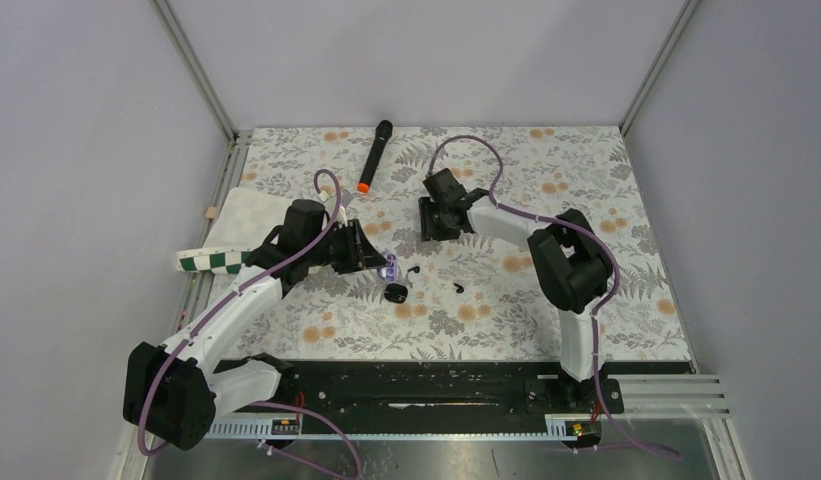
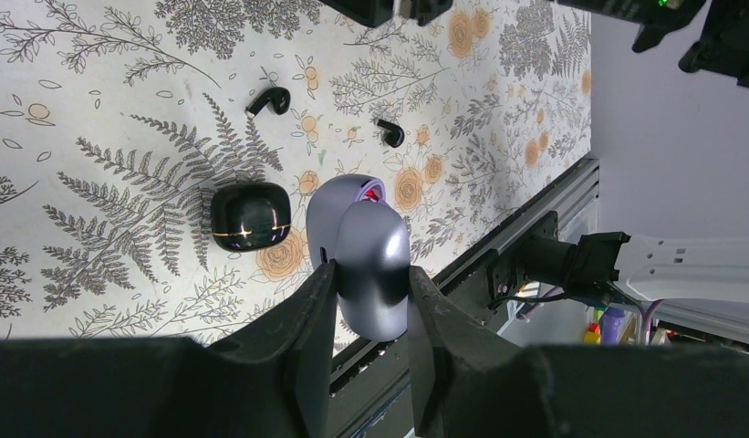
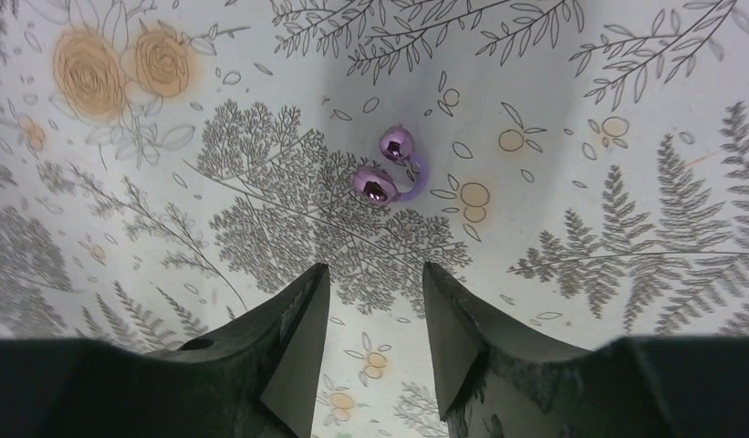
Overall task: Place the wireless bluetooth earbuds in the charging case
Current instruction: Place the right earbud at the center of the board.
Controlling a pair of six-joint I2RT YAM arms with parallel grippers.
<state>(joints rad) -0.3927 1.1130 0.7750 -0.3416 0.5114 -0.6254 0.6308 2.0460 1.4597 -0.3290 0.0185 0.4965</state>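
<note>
Two black earbuds (image 2: 270,99) (image 2: 390,132) lie apart on the floral table; the top view shows these earbuds (image 1: 413,270) (image 1: 458,288) right of my left gripper. The glossy black charging case (image 2: 250,215) rests shut on the table, also seen in the top view (image 1: 395,292). My left gripper (image 2: 368,274) is shut on a lavender case (image 2: 370,242) with its lid raised, held beside the black one. My right gripper (image 3: 375,274) is open with nothing between its fingers, hovering near a small shiny purple clip-on earbud. From above, the right gripper (image 1: 433,228) is behind the black earbuds.
A black microphone with an orange tip (image 1: 376,155) lies at the back. A white pad (image 1: 241,212) and a green checkered cloth (image 1: 208,261) sit at the left edge. The black rail (image 1: 436,385) runs along the near edge.
</note>
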